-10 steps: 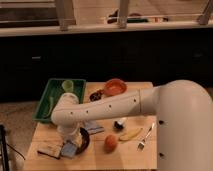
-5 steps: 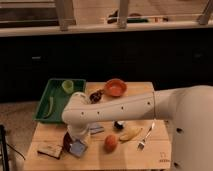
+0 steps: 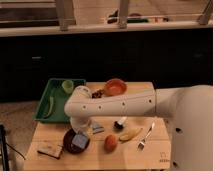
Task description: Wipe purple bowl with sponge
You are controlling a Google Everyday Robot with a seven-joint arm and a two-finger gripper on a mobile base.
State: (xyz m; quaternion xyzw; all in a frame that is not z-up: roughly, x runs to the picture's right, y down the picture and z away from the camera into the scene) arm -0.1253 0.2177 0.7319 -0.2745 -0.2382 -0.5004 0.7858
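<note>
Light wooden table (image 3: 150,159), rectangular, bearing all items below.

Green rectangular plastic tray (image 3: 46,100), at the table's far left corner; holds a long thin green vegetable-like piece (image 3: 50,107) along its left side and a small pale green cup (image 3: 68,86) at its rear.

Brown flat block with a dark edge (image 3: 50,148), lying at the near left of the table, just left of the bowl.

Purple bowl (image 3: 67,141), round, shallow, dark purple-maroon; near left of the table, directly under the arm's wrist. Its upper part is hidden by the arm.

Sponge (image 3: 80,140), small blue-grey rectangular block, held by the gripper above the purple bowl.

Gripper (image 3: 81,131), at the end of the white arm (image 3: 115,106), which crosses the table from the right; it stands over the bowl, holding the sponge. Its fingers are pinching.

Flat grey-blue triangular cloth-like piece (image 3: 97,128), just right of the bowl.

Orange-red rounded fruit (image 3: 110,142), near front edge, centre.

Bright orange bowl (image 3: 115,87), at the rear centre, with a small dark item (image 3: 99,93) just to its left.

Small black-and-white object (image 3: 120,122), centre, below the arm.

Yellow banana (image 3: 130,134), lying right of the fruit.

Silver fork (image 3: 145,137), angled, just right of the banana.
</note>
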